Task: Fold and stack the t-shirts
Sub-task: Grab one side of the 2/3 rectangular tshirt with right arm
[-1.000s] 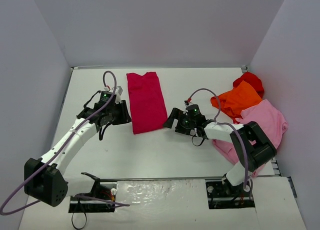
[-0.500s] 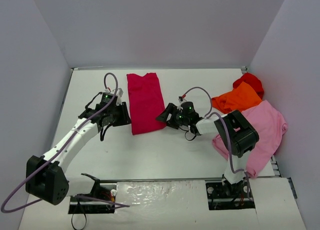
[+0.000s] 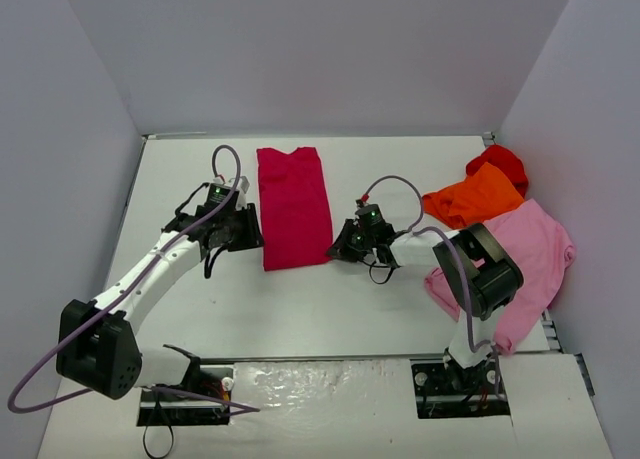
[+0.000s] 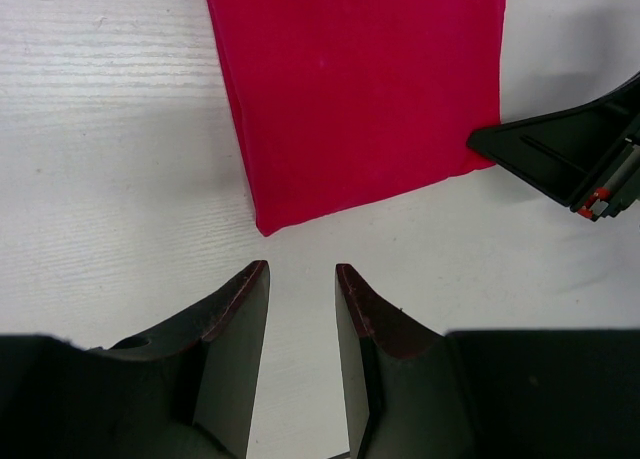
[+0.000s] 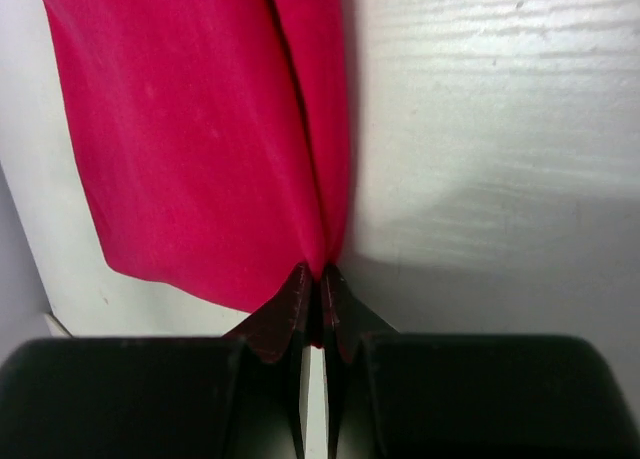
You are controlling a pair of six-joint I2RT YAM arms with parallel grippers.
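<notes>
By near edge of crimson t-shirt [image 3: 294, 207], R jaws seemingly clamp its corner; L jaws parted, just short.

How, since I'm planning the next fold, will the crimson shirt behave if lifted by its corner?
Probably floppy: the crimson shirt lies flat in thin layers and puckers into a ridge where the right gripper pinches its corner. Lifted by that corner, it would likely drape and unfold. It looks light; pushed across the table, it may bunch rather than slide whole.
</notes>
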